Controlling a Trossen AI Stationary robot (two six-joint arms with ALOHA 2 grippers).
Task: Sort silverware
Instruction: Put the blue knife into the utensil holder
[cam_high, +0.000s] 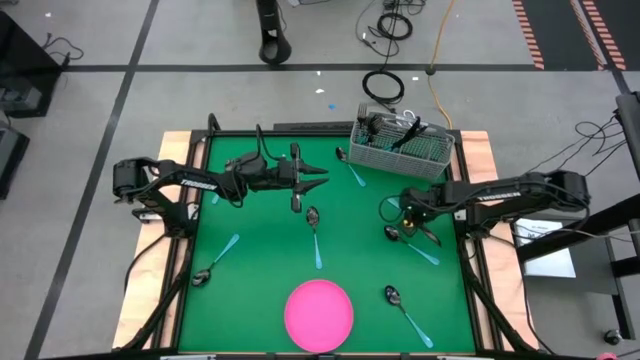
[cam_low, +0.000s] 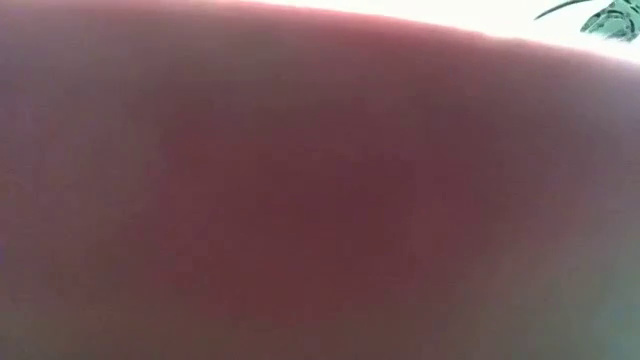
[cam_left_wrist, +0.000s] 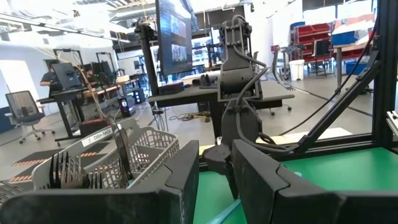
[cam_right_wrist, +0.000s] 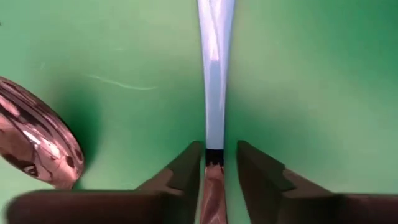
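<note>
Right wrist view shows the right gripper (cam_right_wrist: 213, 163) low over the green table (cam_right_wrist: 311, 74), fingers (cam_right_wrist: 184, 169) narrowly parted astride a spoon (cam_right_wrist: 215, 68) where blue handle meets metal neck; it seems not yet clamped. That thin, stiff, probably slippery utensil is best pinched there. Other spoons (cam_high: 316, 232) lie scattered between the near-edge pink plate (cam_high: 319, 314) and the far-right basket (cam_high: 402, 146). The left gripper (cam_high: 315, 180) hovers near the far edge, slightly open and empty.
</note>
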